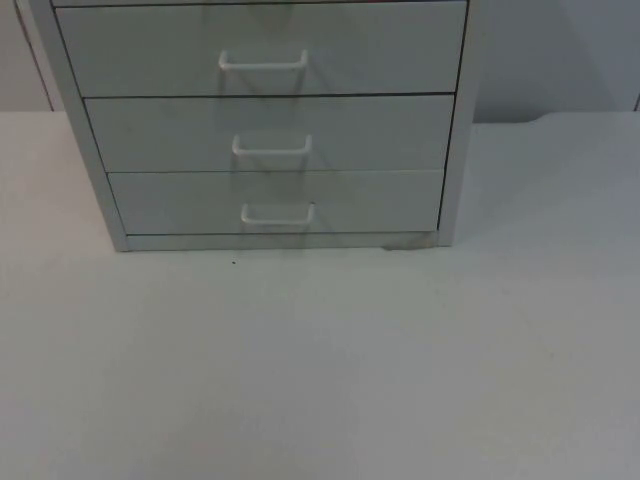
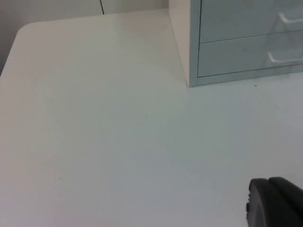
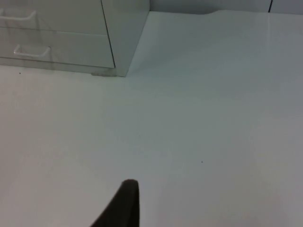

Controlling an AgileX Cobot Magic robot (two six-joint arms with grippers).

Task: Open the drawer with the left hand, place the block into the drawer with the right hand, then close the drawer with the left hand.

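A pale grey drawer cabinet [image 1: 450, 150] stands at the back of the white table, its front facing me. All three drawers are shut: the top drawer [image 1: 150, 50], the middle drawer [image 1: 160, 130] and the bottom drawer [image 1: 170, 200]. Each has a white bar handle; the bottom handle [image 1: 277, 213] is the lowest. My left gripper [image 2: 274, 203] hovers over bare table, off the cabinet's [image 2: 236, 52] left front corner and well short of it. My right gripper [image 3: 123, 203] waits over the table off the cabinet's [image 3: 125, 33] right front corner.
Bare white table top [image 1: 320, 370] spreads in front of the cabinet and on both sides. The grey partition wall [image 1: 560, 50] rises behind it. The table's rounded far left corner [image 2: 21, 33] lies near the left arm.
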